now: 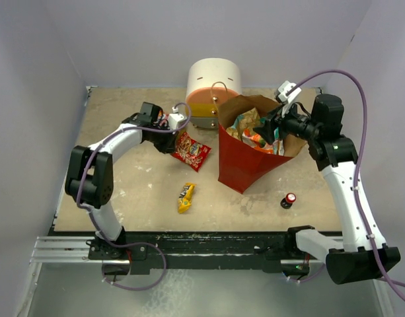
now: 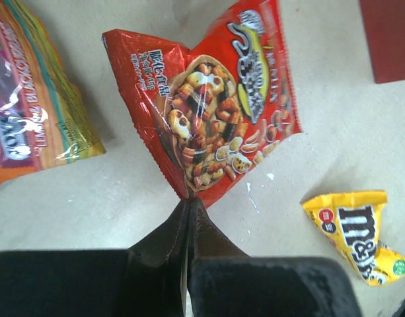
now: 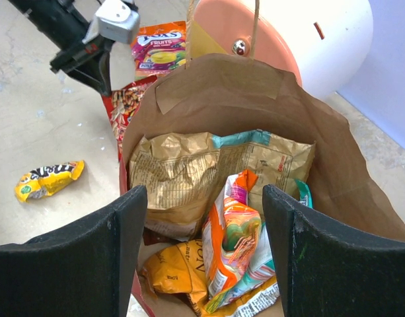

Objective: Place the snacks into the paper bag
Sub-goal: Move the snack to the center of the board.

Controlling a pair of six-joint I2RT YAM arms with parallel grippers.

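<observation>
Apparently the left end effector (image 2: 189,203) clamps one corner of the red packet (image 2: 215,112).

Left wrist: fruit-candy packet (image 2: 37,105) cut off left; yellow packet (image 2: 357,234) clipped right; paper bag (image 2: 387,36) only corner.

I see a red packet (image 2: 215,105) printed with brown-and-cream snack mix and yellow lettering, a yellow packet (image 2: 361,231) with brown letters, and a striped packet (image 2: 30,112) in magenta, orange and teal. The paper bag (image 1: 242,168) is red outside and kraft brown inside, holding a tan packet (image 3: 189,172) and an orange packet (image 3: 235,238). The drawer unit (image 1: 212,82) is white, orange and yellow.
</observation>
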